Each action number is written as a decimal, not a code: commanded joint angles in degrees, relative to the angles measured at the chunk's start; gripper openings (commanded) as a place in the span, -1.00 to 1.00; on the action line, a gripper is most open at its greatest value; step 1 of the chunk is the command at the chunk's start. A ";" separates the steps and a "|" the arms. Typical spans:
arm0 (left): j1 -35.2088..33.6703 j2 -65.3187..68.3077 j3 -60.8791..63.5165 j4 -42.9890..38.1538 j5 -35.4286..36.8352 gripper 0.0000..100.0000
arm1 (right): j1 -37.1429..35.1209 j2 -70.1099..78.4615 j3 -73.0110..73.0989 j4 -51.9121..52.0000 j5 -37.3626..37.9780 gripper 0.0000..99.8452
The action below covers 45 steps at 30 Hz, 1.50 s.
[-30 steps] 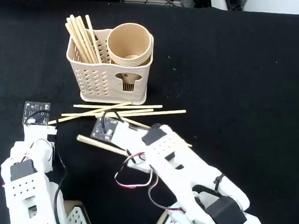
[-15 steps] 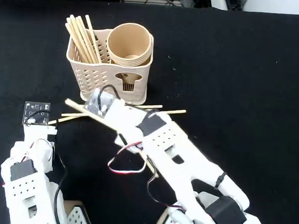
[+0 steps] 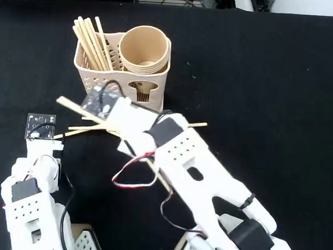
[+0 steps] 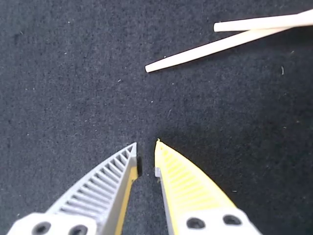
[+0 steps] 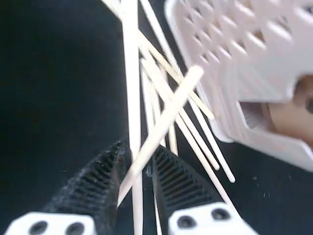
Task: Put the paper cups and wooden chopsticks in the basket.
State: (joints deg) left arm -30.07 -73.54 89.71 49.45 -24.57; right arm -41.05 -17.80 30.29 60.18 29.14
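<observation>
Cream perforated plastic basket [image 3: 120, 86] – upright on black cloth surface [image 3: 270, 109], towards the far side.
Nested tan paper cups [image 3: 144, 48] – inside the basket, in the half nearer the right arm.
Bundle of wooden chopsticks [image 3: 91, 39] – standing slanted in the basket's other half.
Loose wooden chopsticks [image 3: 185, 125] – flat on the surface just in front of the basket, partly under the right arm.
Right gripper [image 5: 138, 152] – just in front of the basket, over the loose pile; jaws pinching a single wooden chopstick [image 5: 168, 107], held slantwise.
Left gripper [image 4: 145, 143] – low over bare cloth, near two chopstick ends; jaws a narrow gap apart, holding nothing.
</observation>
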 commanded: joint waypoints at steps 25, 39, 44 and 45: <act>0.31 0.18 -0.13 -1.14 0.00 -0.83 | 3.34 -14.29 -9.80 -16.88 -9.05 -0.98; 0.31 0.18 -0.13 -1.14 0.00 -0.83 | 4.31 -11.12 -19.03 -41.85 -26.02 -0.97; 0.31 0.18 -0.13 -1.14 0.00 -0.83 | 4.31 -4.53 -18.15 -48.79 -26.81 -0.97; 0.31 0.18 -0.13 -1.14 0.00 -0.83 | 4.31 -3.21 -18.15 -49.67 -26.73 -0.97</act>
State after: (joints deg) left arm -30.07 -73.54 89.71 49.45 -24.57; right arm -37.27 -23.43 12.62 14.46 2.86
